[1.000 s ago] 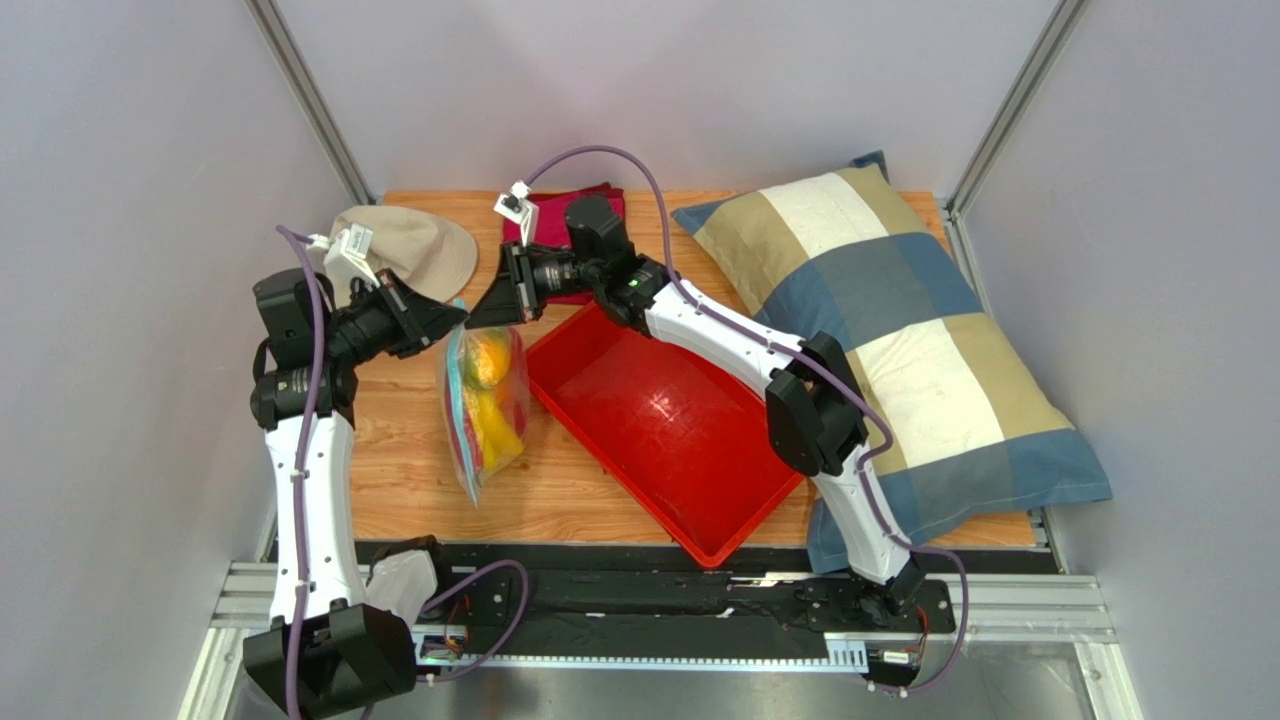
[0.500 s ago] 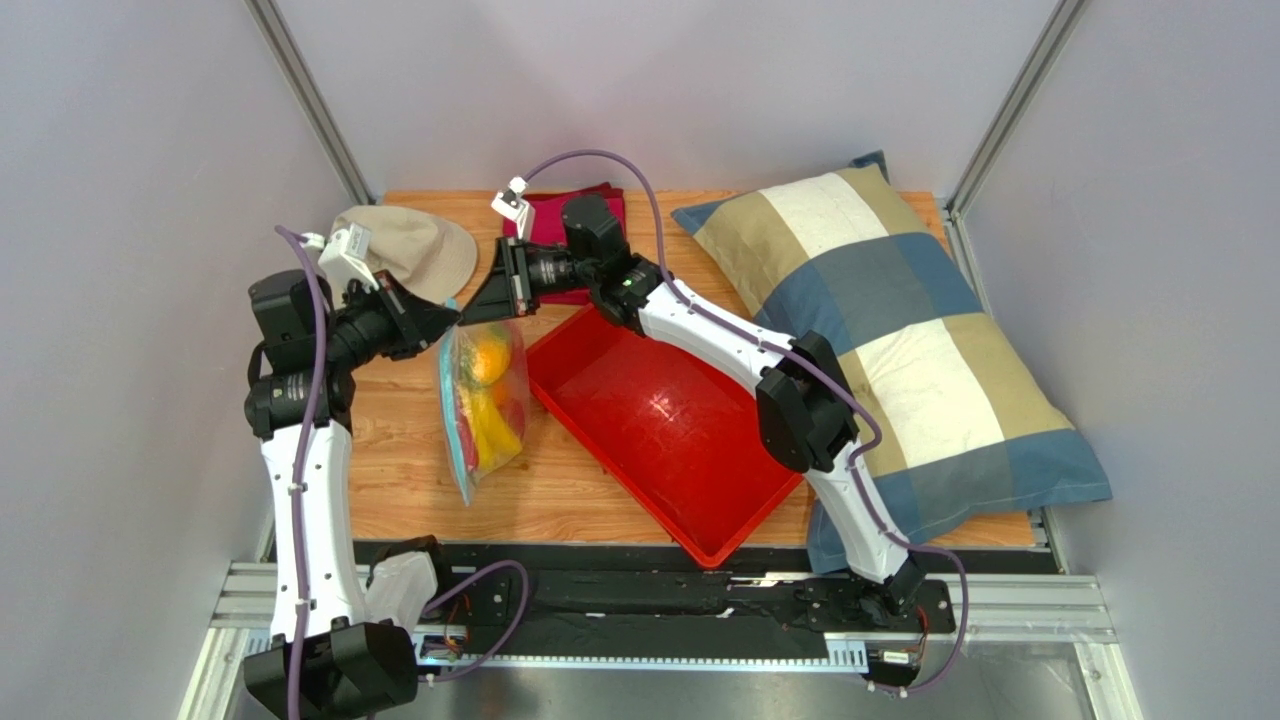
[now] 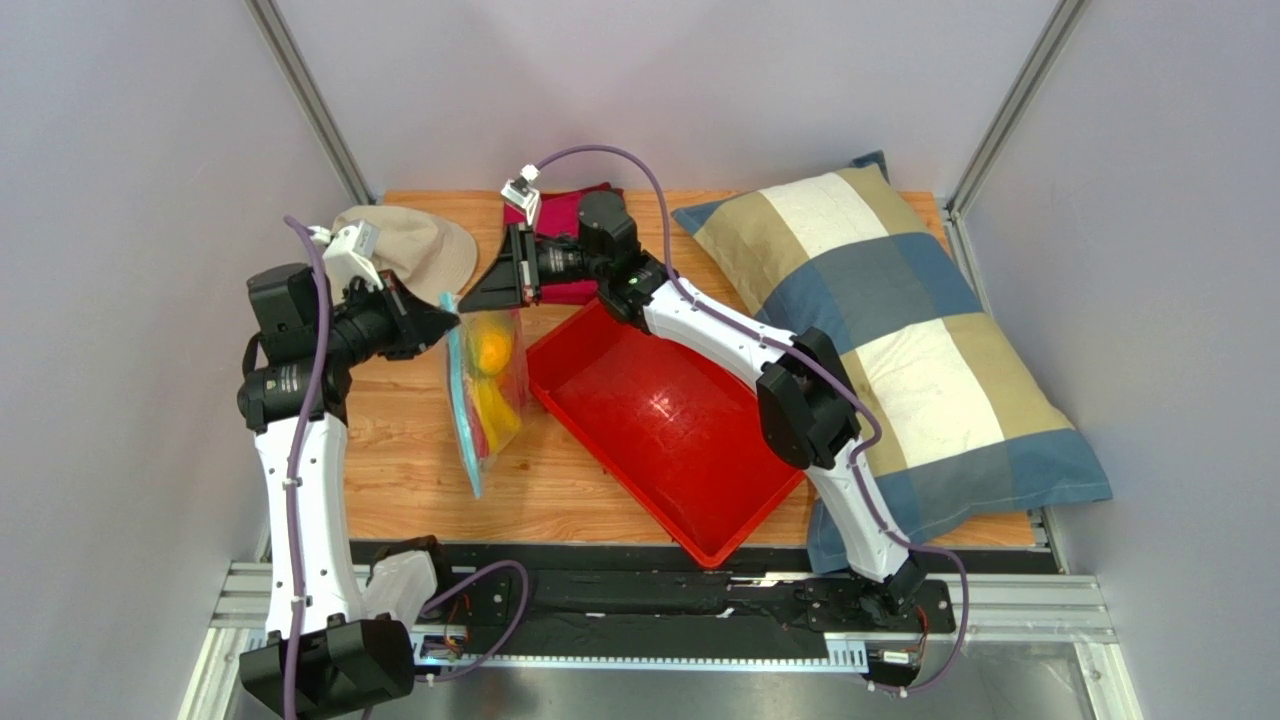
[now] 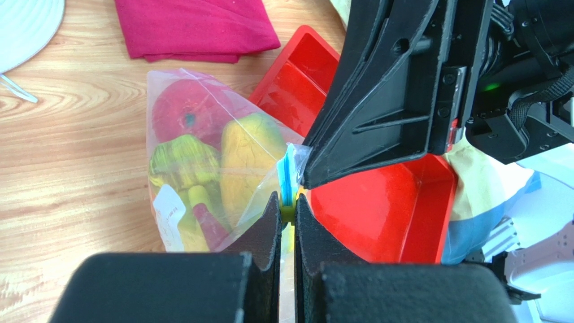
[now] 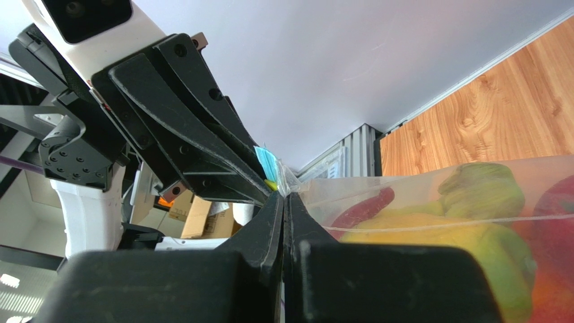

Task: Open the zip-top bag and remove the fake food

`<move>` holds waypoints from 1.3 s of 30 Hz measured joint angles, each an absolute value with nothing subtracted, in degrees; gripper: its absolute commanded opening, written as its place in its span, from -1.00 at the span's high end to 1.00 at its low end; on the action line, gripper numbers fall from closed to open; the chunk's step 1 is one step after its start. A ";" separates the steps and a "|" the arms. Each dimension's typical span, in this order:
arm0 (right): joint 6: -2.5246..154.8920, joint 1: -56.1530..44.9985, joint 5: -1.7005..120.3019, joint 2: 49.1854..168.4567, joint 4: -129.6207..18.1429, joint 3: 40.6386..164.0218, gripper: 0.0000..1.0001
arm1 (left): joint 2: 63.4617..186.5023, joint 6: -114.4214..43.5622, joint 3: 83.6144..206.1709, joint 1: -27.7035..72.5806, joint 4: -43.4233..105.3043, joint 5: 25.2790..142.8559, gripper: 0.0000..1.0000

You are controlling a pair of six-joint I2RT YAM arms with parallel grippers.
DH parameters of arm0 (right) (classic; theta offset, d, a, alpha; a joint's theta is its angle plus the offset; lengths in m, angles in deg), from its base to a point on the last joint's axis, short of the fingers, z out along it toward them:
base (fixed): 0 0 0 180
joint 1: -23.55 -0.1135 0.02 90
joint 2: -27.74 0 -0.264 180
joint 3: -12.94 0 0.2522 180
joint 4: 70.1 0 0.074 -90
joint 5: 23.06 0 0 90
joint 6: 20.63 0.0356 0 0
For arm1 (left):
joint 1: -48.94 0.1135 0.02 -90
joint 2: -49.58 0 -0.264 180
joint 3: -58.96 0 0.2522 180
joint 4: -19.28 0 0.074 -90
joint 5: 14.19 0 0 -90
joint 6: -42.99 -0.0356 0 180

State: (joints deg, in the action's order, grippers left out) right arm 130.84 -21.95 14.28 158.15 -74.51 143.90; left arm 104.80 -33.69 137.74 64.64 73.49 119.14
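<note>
The clear zip-top bag (image 3: pixel 484 393) hangs above the table between both grippers. In the left wrist view the bag (image 4: pixel 168 145) holds fake food: a red apple (image 4: pixel 185 114), a green-yellow mango (image 4: pixel 246 161), a banana bunch (image 4: pixel 182 165) and a red chilli (image 4: pixel 212 229). My left gripper (image 4: pixel 288 202) is shut on the blue zip strip (image 4: pixel 288 176). My right gripper (image 5: pixel 284 196) is shut on the bag's top edge from the other side, its tips almost touching the left's. In the top view the left gripper (image 3: pixel 446 312) and right gripper (image 3: pixel 470 303) meet over the bag's mouth.
A red tray (image 3: pixel 676 435) lies just right of the bag. A checked pillow (image 3: pixel 902 330) fills the right side. A beige cap (image 3: pixel 406 248) and a magenta cloth (image 3: pixel 564 218) lie at the back edge.
Both grippers keep their hold on the bag's mouth and the right one has risen slightly. The hanging bag has turned more edge-on to the top camera.
</note>
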 measured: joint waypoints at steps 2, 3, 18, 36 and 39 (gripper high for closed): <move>131.65 -21.88 14.28 158.28 -75.08 143.90 1.00 | 104.88 -33.69 137.67 64.66 73.47 119.68 1.00; 131.80 -21.84 14.34 158.39 -75.12 143.90 1.00 | 104.84 -33.69 137.56 64.66 73.47 120.12 1.00; 133.22 -20.92 25.29 159.96 -74.09 145.43 1.00 | 94.20 -24.84 124.58 64.71 74.43 122.02 1.00; 133.03 -21.42 38.45 172.86 -68.28 161.35 1.00 | 85.32 -25.97 121.80 60.53 79.30 122.88 1.00; 133.03 -22.08 39.81 172.88 -67.36 161.35 1.00 | 84.25 -26.74 121.74 59.90 79.98 123.51 1.00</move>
